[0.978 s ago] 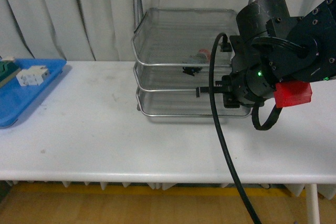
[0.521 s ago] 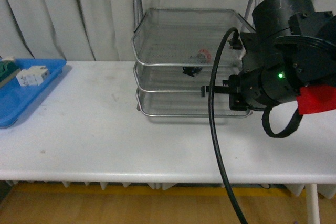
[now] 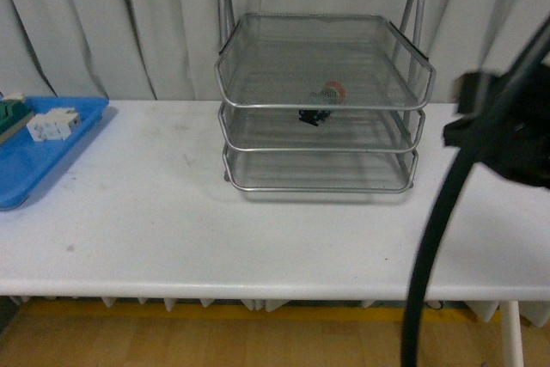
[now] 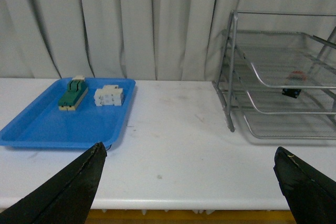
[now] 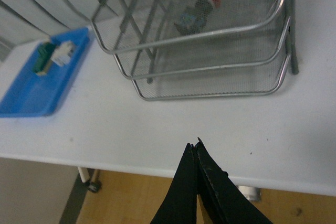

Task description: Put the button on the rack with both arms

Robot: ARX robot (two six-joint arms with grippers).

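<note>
Right end effector (image 5: 195,153) is pinched shut and empty, nearer than your open left one (image 4: 189,177); button (image 5: 195,13) lies ahead in the rack (image 5: 210,82) already.

Our right arm (image 3: 507,139) shows in the front view only as a blurred black housing with its thick black cable (image 3: 430,247) hanging down, off to the right of the rack (image 3: 322,92) and clear of it. In the right wrist view our right gripper (image 5: 195,148) has its two dark fingers pressed together with nothing between them, raised in front of the rack. Our left gripper (image 4: 191,169) stands wide apart and empty, its fingertips (image 4: 79,174) well to the left of the rack. Our left arm does not show in the front view.
</note>
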